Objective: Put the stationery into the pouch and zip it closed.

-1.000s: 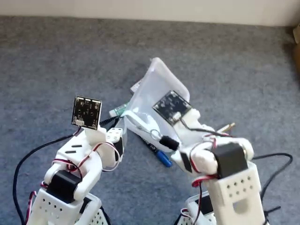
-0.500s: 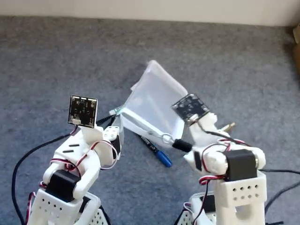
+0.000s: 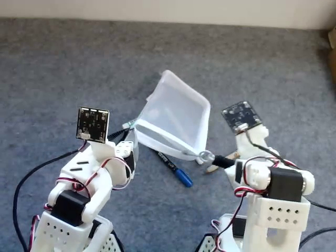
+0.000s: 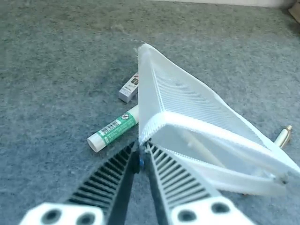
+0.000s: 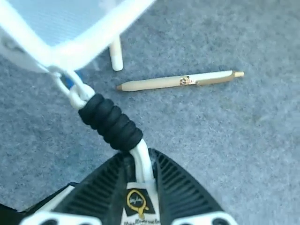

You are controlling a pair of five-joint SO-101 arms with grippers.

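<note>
Short-piled grey carpet [image 3: 63, 63] covers the whole work surface, with a pale wall strip [image 3: 157, 10] along its far edge. Over the middle of it a white mesh pouch [image 3: 176, 113] hangs lifted and stretched between the two arms; it is translucent and flat-sided, with a ribbed woven band around the mouth. The left gripper [image 4: 140, 150] has its ridged black fingers pinched nearly together on the pouch's near corner seam. The right gripper [image 5: 139, 159] is clamped on the zipper pull [image 5: 110, 123], a white cord under a knotted black wrap, at the opposite corner. On the carpet below lie a black marker [image 3: 173, 168] with a blue cap, a slim beige pen [image 5: 180, 80], a green-and-white tube [image 4: 112, 131], and a small grey box [image 4: 129, 89].
</note>
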